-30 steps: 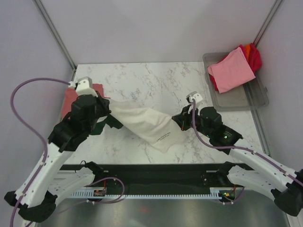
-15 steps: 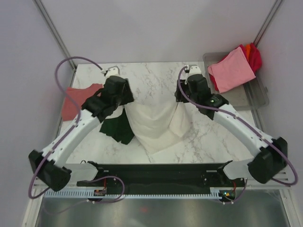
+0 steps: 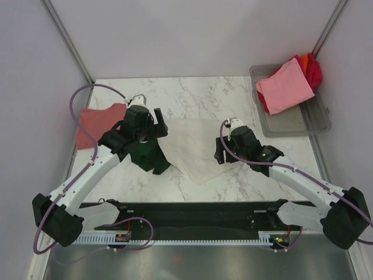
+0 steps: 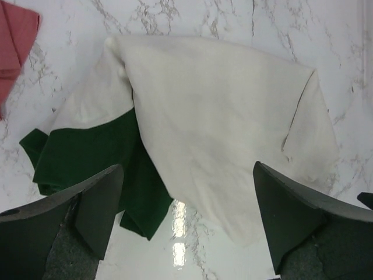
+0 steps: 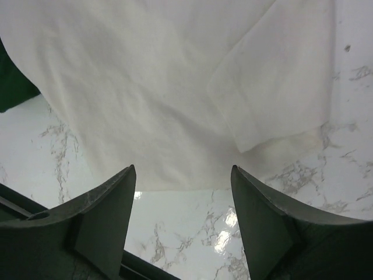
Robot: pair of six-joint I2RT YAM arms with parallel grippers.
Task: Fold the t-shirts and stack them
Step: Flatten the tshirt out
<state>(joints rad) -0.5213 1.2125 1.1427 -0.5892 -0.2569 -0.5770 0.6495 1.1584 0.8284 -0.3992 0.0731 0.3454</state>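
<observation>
Top view: fixed, high behind the arm bases, looking down on the whole table (image 3: 198, 93), cream-white t-shirt (image 3: 195, 149) at centre. Left wrist view: close above the t-shirt's left side, facing down past the left pincer (image 4: 187, 169). Right wrist view: closer still, at the t-shirt's right near edge, past the right pincer (image 5: 182, 169). All three share the t-shirt.

A cream-white t-shirt (image 3: 195, 149), a dark green t-shirt (image 3: 147, 156) and a dusty brick-red t-shirt (image 3: 96, 123) show against the white, grey-veined marble surface (image 3: 198, 93), while the smoky grey bin (image 3: 291, 123) holds a pink cloth (image 3: 284, 87), a red cloth (image 3: 315, 72) and an orange cloth (image 3: 307, 58).
</observation>
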